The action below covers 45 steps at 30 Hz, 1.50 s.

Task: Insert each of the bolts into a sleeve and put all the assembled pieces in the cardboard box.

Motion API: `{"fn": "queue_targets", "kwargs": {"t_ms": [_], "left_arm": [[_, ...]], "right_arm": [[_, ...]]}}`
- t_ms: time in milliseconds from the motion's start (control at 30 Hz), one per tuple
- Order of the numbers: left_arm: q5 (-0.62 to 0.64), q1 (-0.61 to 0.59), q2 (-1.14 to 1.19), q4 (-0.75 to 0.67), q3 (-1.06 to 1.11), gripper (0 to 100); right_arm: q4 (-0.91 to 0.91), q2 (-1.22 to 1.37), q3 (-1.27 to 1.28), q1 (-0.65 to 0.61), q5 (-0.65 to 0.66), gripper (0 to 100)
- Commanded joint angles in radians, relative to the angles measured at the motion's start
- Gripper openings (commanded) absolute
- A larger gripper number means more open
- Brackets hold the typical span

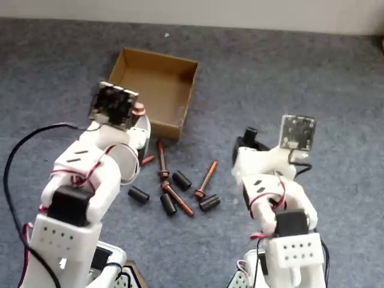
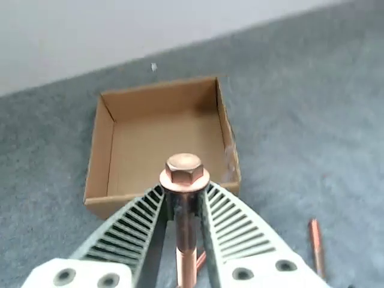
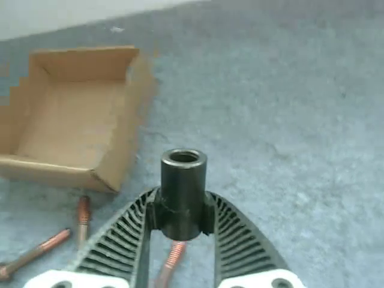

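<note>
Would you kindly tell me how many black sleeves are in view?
5. One sleeve is clamped in the right gripper. Four lie on the carpet among loose bolts: the leftmost, the frontmost, the middle, the rightmost. Others may be hidden under the arms.

The high view looks steeply down from behind the two white arms (image 1: pixel 90 180) onto the grey carpeted desk (image 1: pixel 336 78). Each wrist view sits just behind its own arm's tip, facing forward and down. The left end effector (image 2: pixel 185 195) with its copper hex-head bolt (image 2: pixel 184 174) and the right end effector (image 3: pixel 182 198) with its black cylindrical sleeve (image 3: pixel 183 180) show very close. All three views share the open brown cardboard box (image 1: pixel 153 90).
</note>
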Motion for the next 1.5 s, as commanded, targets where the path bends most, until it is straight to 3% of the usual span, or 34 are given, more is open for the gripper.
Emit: {"fn": "queue_targets", "kwargs": {"t_ms": [0,100,200,367,567,900,1467], "left_arm": [[0.087,-0.001,-0.074,-0.068,-0.007,0],[0.120,-0.001,-0.088,-0.086,-0.001,0],[0.160,0.004,-0.091,-0.121,0.039,0],[0.204,0.002,-0.101,-0.218,0.096,0],[0.206,0.022,-0.245,-0.269,0.166,0],[0.206,0.191,-0.572,-0.270,0.377,0],[0.206,0.200,-0.647,-0.270,0.453,0]], "right_arm": [[-0.002,-0.085,-0.008,-0.093,0.000,0.5],[-0.024,-0.097,-0.008,-0.154,0.014,0.5],[-0.087,-0.104,0.044,-0.213,0.120,0.5],[-0.338,-0.104,0.242,-0.315,0.259,0.5],[-0.567,-0.104,0.403,-0.424,0.285,0.5],[-0.587,-0.104,0.427,-0.539,0.281,0.5],[-0.588,-0.105,0.417,-0.587,0.279,0.5]]}}
